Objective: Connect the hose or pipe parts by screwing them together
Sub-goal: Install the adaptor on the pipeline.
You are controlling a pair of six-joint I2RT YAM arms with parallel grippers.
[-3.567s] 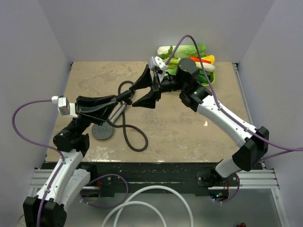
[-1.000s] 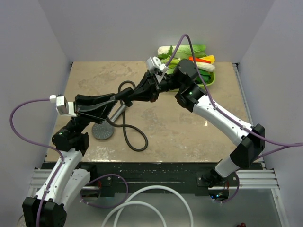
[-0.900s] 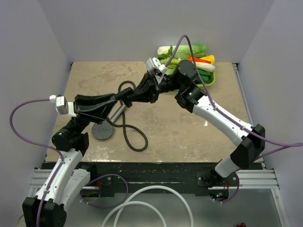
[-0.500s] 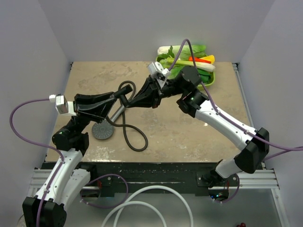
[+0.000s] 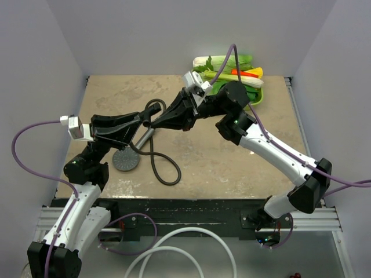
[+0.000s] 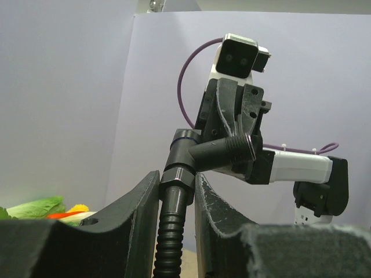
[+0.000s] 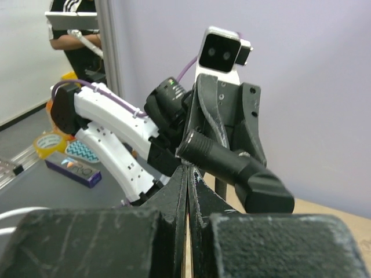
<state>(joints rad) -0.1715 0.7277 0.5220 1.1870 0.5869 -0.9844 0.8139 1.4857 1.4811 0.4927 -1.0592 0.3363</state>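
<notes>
Top external view is showing me both arms meeting in the air above the tabletop [image 5: 220, 162]. The dark grey shower head [image 5: 126, 160] is lying on that surface close to the left arm, well apart from the pile of vegetables [image 5: 223, 61] at the far edge. Through the left wrist camera I am watching my left jaws clamping, nearly closed, on the ribbed end of the black hose [image 6: 168, 243] just below its collar, holding it upright off the tabletop. The small T-shaped fitting [image 6: 217, 152] is sitting on top of that hose end, its threaded port sticking out sideways. The rest of the hose is trailing down in loops beside the shower head's handle. My right jaws are pressing fully together with nothing between them, their tips sitting just beneath the fitting; I cannot tell whether they are touching it.
</notes>
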